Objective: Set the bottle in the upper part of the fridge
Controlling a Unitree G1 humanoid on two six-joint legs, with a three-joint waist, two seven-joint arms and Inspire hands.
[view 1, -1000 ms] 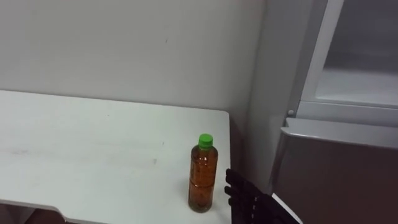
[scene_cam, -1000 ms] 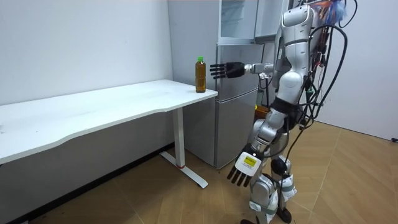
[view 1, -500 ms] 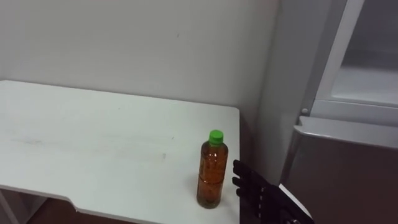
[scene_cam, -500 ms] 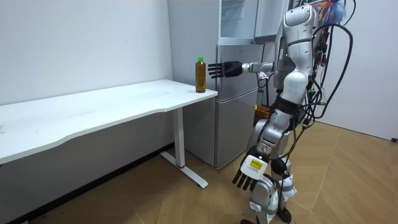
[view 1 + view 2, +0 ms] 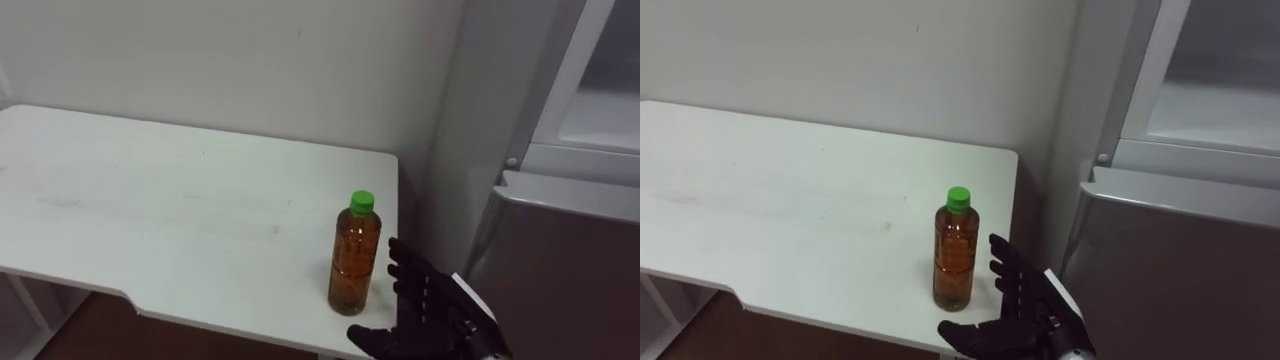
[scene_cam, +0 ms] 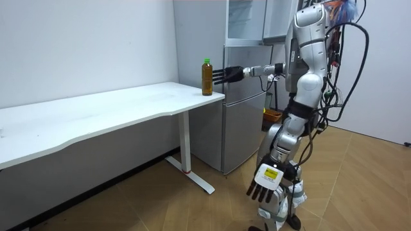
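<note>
One hand, the right hand, is closing on the bottle from the fridge side: a second ago it was hanging a little nearer the fridge, and now it is hovering just beside the bottle, fingers spread and thumb swung out, apparently not yet touching. Upright at the counter end nearest the fridge, the bottle is looking ready for the grasp, while the left hand is dangling with straight fingers.

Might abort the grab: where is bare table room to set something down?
Left of the bottle, the table is bare from wall to front edge. Crowded: the right corner, with the open right hand between bottle and fridge.
</note>
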